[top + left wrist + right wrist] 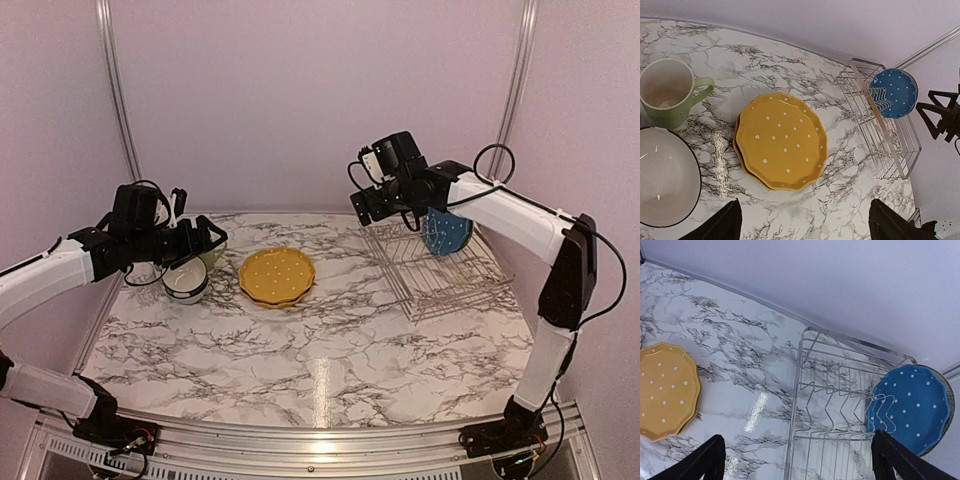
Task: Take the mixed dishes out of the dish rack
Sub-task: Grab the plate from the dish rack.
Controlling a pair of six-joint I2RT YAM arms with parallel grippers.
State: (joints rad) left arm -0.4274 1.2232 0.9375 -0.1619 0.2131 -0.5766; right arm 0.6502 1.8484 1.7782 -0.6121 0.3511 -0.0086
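Observation:
The silver wire dish rack (445, 275) stands at the right of the table. A blue white-dotted plate (447, 232) stands upright in its far slots, with a pale rim of another plate just behind it (951, 399). Two stacked mustard-yellow dotted plates (277, 276) lie flat on the table at centre. A white bowl (185, 283) and a pale-green mug (662, 95) stand at the left. My left gripper (208, 238) is open and empty above the bowl and mug. My right gripper (378, 208) is open and empty above the rack's left end. The clear glass is at the far left, beside the bowl.
The marble table (330, 360) is bounded by pale walls at the back and sides. Aluminium posts (118, 90) stand at the back corners. In the right wrist view the rack (840, 405) fills the middle, the blue plate (912, 407) on its right and the yellow plates (665, 390) at far left.

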